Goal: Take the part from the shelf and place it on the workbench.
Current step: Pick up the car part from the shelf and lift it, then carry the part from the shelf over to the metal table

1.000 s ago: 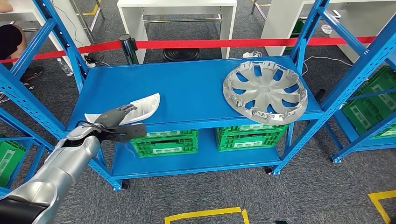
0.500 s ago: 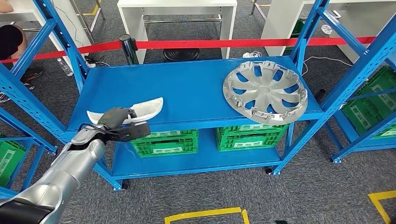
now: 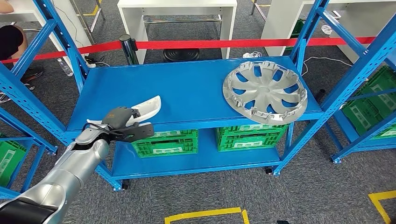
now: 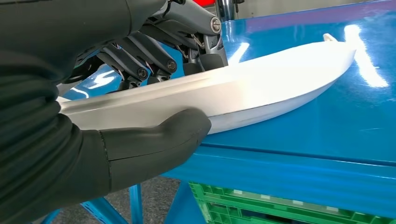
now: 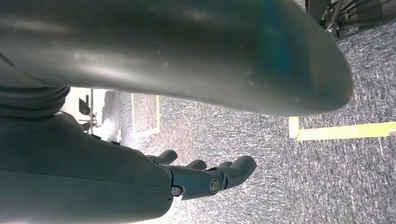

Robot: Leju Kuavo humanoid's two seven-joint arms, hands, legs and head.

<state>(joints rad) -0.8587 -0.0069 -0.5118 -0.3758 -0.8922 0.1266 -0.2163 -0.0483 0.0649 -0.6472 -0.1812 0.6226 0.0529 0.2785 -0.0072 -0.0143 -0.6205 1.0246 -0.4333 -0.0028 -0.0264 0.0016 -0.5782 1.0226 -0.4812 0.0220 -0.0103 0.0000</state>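
Gripping the white part (image 3: 144, 106) at the front left of the blue shelf (image 3: 196, 88), the left hand (image 3: 122, 122) has its fingers over the top and its thumb below the front edge. Against the picture of half a second ago, the hand has closed further round the part, and the part's far tip sits slightly more angled on the shelf; a second ago the fingers lay stretched flat along it. The hubcap (image 3: 264, 91) at the shelf's right end has not moved.

No writing can be read; the white patches on the green crates (image 3: 164, 142) beneath the shelf are too small to make out.

The left wrist view shows the grasp close up: the thumb (image 4: 154, 142) presses the part's (image 4: 261, 86) lower edge while the dark fingers (image 4: 154, 58) hook over its upper rim, with the far end resting on the shelf top (image 4: 327, 121). The right wrist view shows the right hand (image 5: 201, 179) hanging over grey carpet (image 5: 336, 177) beside a yellow tape line (image 5: 345, 130), fingers loosely extended and holding nothing.
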